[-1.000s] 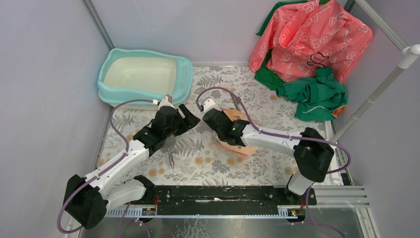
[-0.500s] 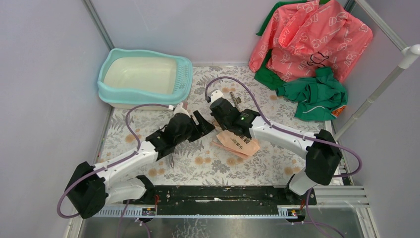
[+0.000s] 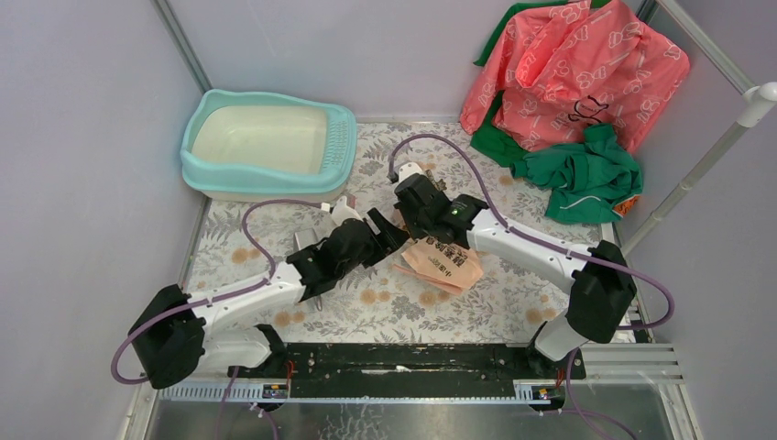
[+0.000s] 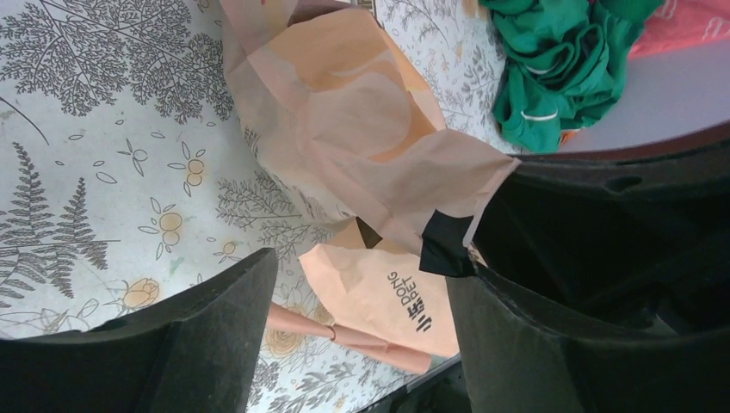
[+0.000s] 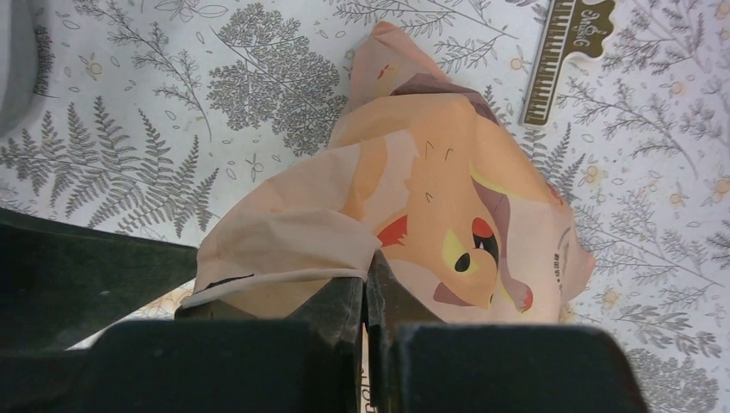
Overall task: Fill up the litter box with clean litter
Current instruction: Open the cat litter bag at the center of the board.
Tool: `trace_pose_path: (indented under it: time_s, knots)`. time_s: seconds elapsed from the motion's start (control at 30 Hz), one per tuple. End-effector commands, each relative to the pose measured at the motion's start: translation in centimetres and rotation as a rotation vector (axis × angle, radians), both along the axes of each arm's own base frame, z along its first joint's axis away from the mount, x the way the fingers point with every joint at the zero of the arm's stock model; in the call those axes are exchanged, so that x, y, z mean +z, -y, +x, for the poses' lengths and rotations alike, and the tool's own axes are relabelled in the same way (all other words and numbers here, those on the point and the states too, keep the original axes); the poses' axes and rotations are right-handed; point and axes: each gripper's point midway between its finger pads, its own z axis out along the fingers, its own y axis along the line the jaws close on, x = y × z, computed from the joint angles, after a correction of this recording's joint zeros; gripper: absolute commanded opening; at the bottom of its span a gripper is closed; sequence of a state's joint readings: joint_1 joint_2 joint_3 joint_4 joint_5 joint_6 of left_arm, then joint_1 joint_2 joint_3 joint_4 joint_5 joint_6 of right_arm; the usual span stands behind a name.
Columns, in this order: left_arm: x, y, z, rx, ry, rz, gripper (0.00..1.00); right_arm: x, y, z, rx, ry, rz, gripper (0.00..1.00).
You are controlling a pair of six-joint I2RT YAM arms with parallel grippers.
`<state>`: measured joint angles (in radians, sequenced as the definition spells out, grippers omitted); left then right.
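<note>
1. The step in hand appears to be securing the bag (image 3: 444,266) before any pouring; nothing is going into the litter box (image 3: 341,137) yet.
2. The right gripper (image 5: 366,280) is pinching a folded edge of the bag, its jaws pressed together on the paper. The rest of the bag is hanging ahead of its fingertips.
3. The left gripper (image 4: 361,271) is standing spread wide. It is facing the right gripper, with the crumpled bag lying between its two fingers. Whether either finger is touching the paper cannot be told.
4. The next move is probably calling for the left gripper to close on the bag just beside the right gripper's pinch. The two arms would then be sharing the load for lifting, carrying and tipping.
5. The litter box is lying well apart from both grippers, beyond the left gripper and to its left. Its cream pan is showing no granules.
6. The litter is not showing in any view; it is presumably inside the bag.
</note>
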<state>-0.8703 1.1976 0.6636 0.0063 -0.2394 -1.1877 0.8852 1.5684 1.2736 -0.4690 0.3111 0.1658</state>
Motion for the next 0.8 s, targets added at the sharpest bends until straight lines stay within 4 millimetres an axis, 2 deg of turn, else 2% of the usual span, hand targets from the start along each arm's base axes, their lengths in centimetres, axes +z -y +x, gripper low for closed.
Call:
trace_pose_path:
  time_s: [0.0,0.07,0.13,0.2,0.33,0.5,0.67,0.77]
  knots:
    - [0.9,0.1,2.4,0.133,0.039,-0.054,0.75,6.1,-2.1,0.5,-0.034,0.066,0.229,0.00]
    - [0.5,0.1,3.0,0.158,0.046,-0.056,0.59,6.1,-2.1,0.3,-0.035,0.056,0.249,0.00]
    - [0.3,0.0,3.8,0.182,0.044,-0.034,0.53,6.4,-2.2,0.0,-0.024,0.049,0.266,0.00]
    - [0.5,0.1,4.8,0.192,0.041,-0.015,0.54,6.6,-2.1,-0.3,-0.017,0.040,0.274,0.00]
    - [1.2,0.3,6.4,0.206,0.038,-0.011,0.65,7.1,-1.9,-1.1,-0.007,0.028,0.297,0.00]
    - [1.2,-0.1,7.4,0.214,0.024,0.000,0.68,6.8,-1.6,-1.6,-0.010,0.015,0.306,0.00]
    - [0.8,0.2,8.2,0.203,0.012,0.033,0.62,6.0,-2.1,-2.1,0.007,-0.010,0.321,0.00]
    - [0.5,0.9,8.8,0.181,0.008,0.047,0.46,5.8,-2.4,-2.5,0.023,-0.018,0.315,0.00]
